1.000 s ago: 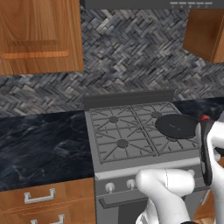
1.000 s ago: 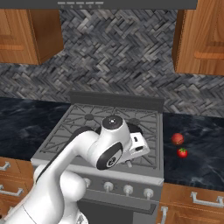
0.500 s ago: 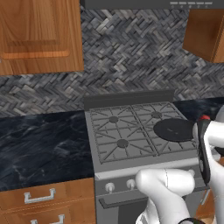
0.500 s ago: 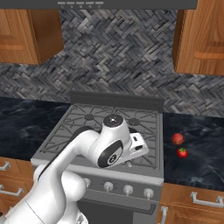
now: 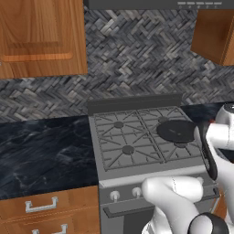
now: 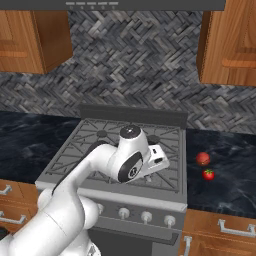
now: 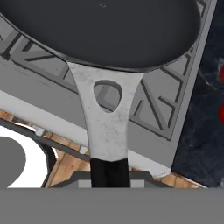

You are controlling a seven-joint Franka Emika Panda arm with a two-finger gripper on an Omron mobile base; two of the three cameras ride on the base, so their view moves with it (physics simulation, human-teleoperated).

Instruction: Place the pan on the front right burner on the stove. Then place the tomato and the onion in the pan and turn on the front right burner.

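The robot's fingers (image 7: 109, 173) are clamped on the handle of the pan (image 5: 177, 130), holding it over the stove's (image 5: 137, 148) right side; next, lower it onto the front right burner.

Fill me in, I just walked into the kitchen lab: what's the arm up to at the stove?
The white arm's pincer is shut on the handle of the dark pan, holding it over the right side of the stove. Whether the pan rests on the grates or hangs just above them can't be told. The tomato and the onion sit on the dark counter to the stove's right, not in the pan yet.
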